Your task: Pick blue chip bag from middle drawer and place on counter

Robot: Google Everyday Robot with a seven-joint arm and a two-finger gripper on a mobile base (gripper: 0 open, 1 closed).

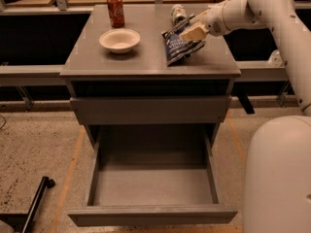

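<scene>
The blue chip bag (178, 47) lies tilted on the right part of the counter (141, 59), its lower end touching the top. My gripper (191, 32) reaches in from the right and is opening at the bag's upper edge. The middle drawer (154, 214) is pulled out low in front of the cabinet, and its tray shows nothing inside.
A white bowl (119, 40) and a red soda can (115, 10) stand on the counter's left half. A silver can (178, 13) lies behind the bag. A plain grey drawer front (150, 109) is shut above the open drawer. My white base (277, 178) fills the lower right.
</scene>
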